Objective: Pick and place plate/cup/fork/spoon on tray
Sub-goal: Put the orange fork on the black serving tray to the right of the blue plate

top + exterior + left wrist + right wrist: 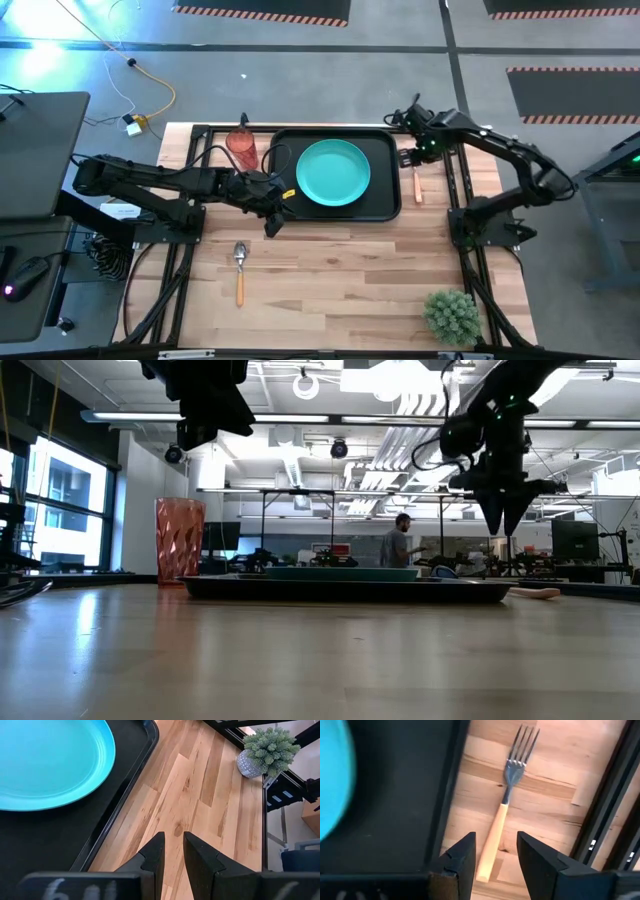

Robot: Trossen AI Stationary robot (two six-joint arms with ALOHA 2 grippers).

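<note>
The teal plate (333,172) lies flat on the black tray (385,150) at the table's far middle. The red cup (242,148) stands upright on the table just left of the tray. The fork (417,185) lies on the table right of the tray, and the spoon (240,265) lies toward the near left. My left gripper (272,222) hovers by the tray's near-left corner, fingers a narrow gap apart and empty (173,854). My right gripper (410,156) is open above the fork's wooden handle (492,845), with its fingers pointing down and clear of the fork.
A small potted plant (452,315) stands at the table's near right corner. Bare wood lies between the spoon and the plant. Black frame rails (455,190) run along the table's sides. A person (398,546) stands far off in the room behind.
</note>
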